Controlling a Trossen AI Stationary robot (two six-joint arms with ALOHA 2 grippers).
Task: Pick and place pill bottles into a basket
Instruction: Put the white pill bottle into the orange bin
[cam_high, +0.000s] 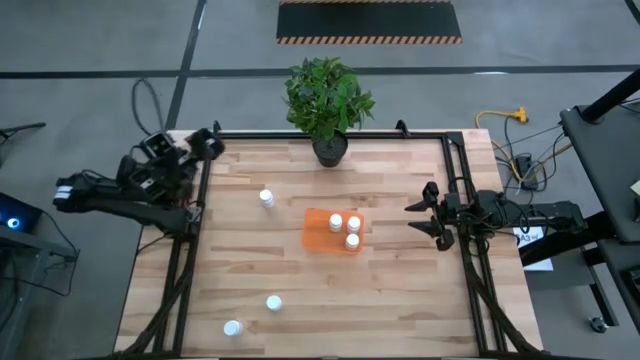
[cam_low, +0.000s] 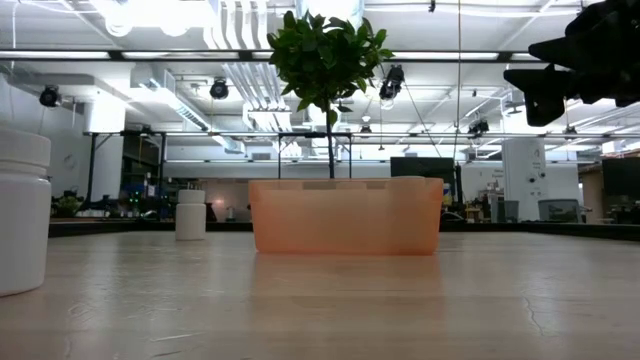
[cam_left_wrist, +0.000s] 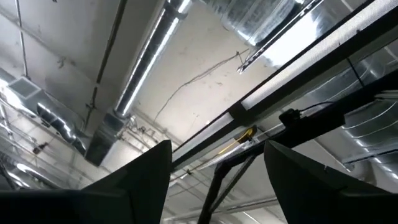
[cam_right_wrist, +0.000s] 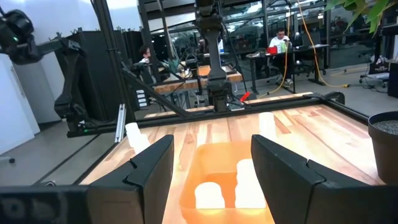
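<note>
We're in a big industrial lab: exposed ceiling ducts (cam_low: 240, 40), concrete floor (cam_high: 100, 40) with hazard-striped mat (cam_high: 368, 22), people at workstations (cam_right_wrist: 283, 46) beyond the bench (cam_high: 400, 290).

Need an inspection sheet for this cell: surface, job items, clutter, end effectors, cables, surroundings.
Surface: wooden table, bare wood between items.
Job's things: orange basket near centre holds three pill bottles; three loose ones remain, one up-left of the basket, two near the front left.
Clutter: potted plant at the table's far edge.
End effectors: left end effector off the table's far left corner, open, camera facing the ceiling; right end effector at the right edge, open, facing the basket.
Cables: yellow cable and dark cables on the floor, right; a loop on the left.
Surroundings: striped floor mat; people at desks beyond the table.
</note>
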